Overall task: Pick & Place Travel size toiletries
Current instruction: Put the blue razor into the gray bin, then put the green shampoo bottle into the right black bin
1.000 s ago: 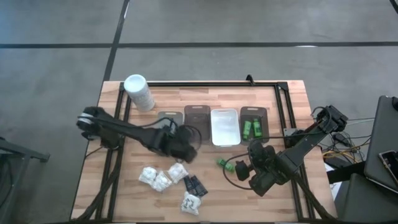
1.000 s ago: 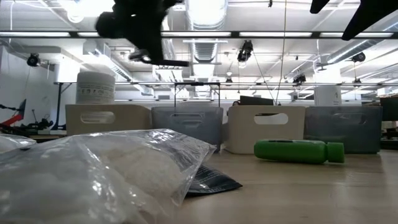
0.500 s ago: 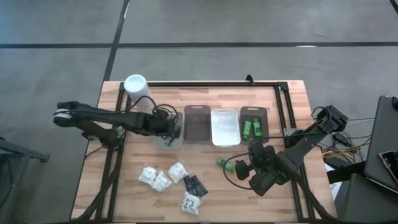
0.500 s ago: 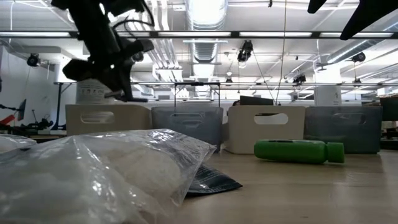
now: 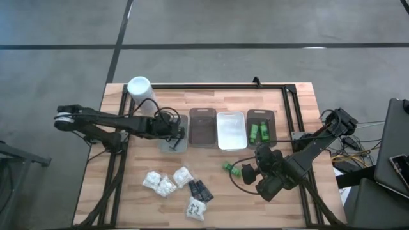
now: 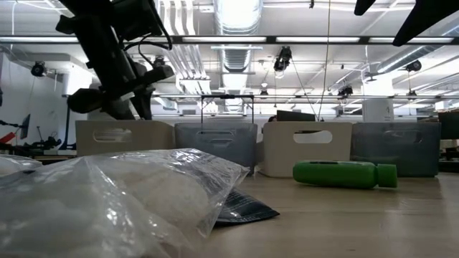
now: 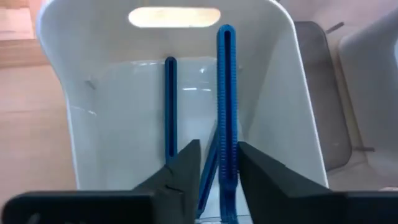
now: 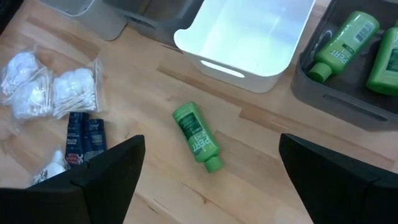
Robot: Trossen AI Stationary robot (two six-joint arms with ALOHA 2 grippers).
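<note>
My left gripper [image 7: 219,163] points down into the leftmost tray [image 5: 174,142], narrowly open. A long blue stick [image 7: 227,93] runs out from between its fingers, with two more blue sticks [image 7: 170,106] in the tray. My right gripper [image 8: 211,186] is wide open above the table by a green bottle [image 8: 197,137] that lies on its side. Two green bottles [image 5: 259,132] lie in the rightmost tray. White packets [image 5: 167,182] and black sachets [image 5: 200,190] lie near the front edge. My left gripper has the long blue stick's near end [image 7: 227,186] between its fingers, lying along them. The stick sits close beside one finger [image 7: 261,174], and a gap shows on its other side. Whether the fingers touch it, I cannot tell.
Four trays stand in a row across the table's middle: the pale leftmost one, a brown one [image 5: 202,134], a white one [image 5: 231,145], a grey one [image 5: 261,115]. A tall white container [image 5: 142,92] stands at the far left corner. A black frame runs along the table's edges.
My left gripper has carried a thin blue stick from the table's middle toward the left and far side. It now stands over the leftmost tray and has sunk a little into it. The right arm has kept still.
</note>
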